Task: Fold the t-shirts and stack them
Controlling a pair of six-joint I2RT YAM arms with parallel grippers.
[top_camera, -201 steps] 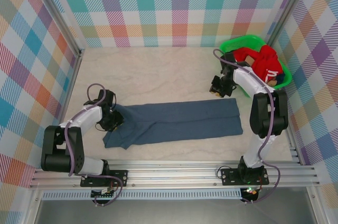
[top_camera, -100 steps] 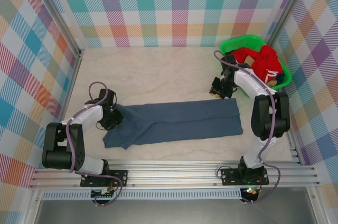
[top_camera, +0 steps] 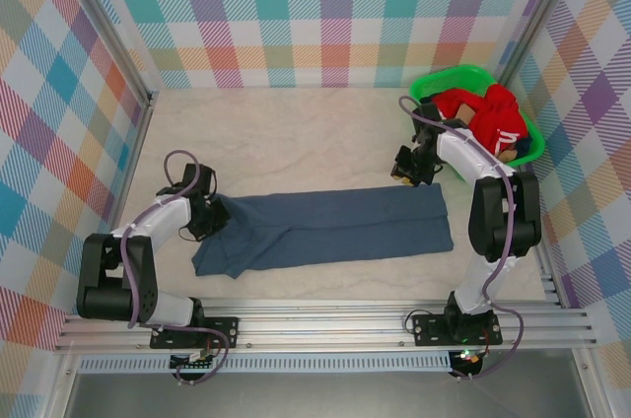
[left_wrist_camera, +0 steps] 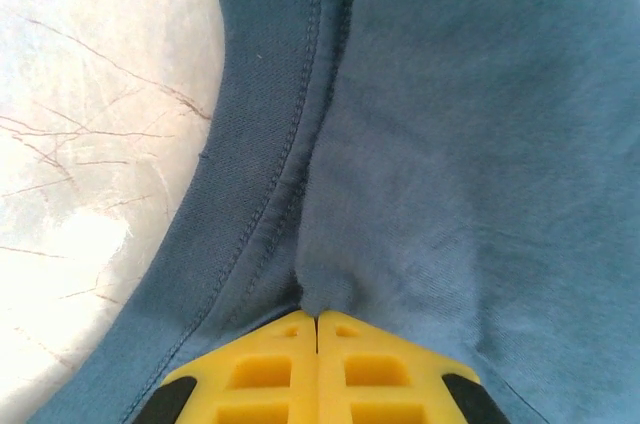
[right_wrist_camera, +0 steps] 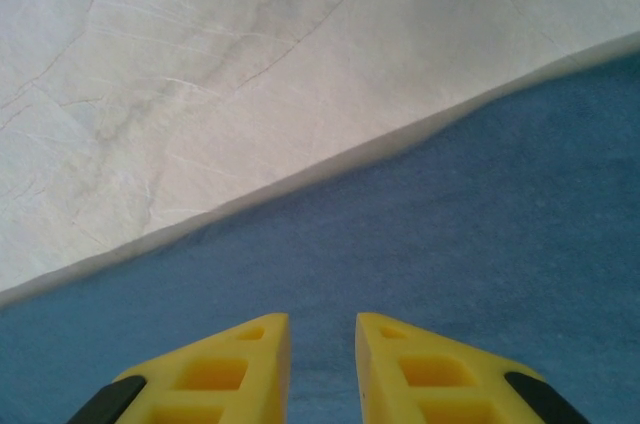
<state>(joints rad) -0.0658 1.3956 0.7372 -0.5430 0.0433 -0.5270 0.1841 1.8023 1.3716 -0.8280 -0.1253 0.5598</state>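
A slate-blue t-shirt lies on the table as a long strip folded lengthwise. My left gripper sits at the strip's left end. In the left wrist view that gripper is shut, its yellow fingertips pinching a raised fold of the t-shirt beside a stitched hem. My right gripper is at the strip's far right corner. Seen from the right wrist, the gripper has its fingers a narrow gap apart, low over flat cloth of the t-shirt near its edge, with nothing pinched between them.
A green basket at the back right holds red clothes and something dark blue. Pale marbled table surface stretches behind the shirt. Plaid walls enclose three sides, and a metal rail runs along the near edge.
The left gripper has closed onto a fold at the shirt's left end. The right gripper has shifted very slightly at the far right corner; the shirt lies as before.
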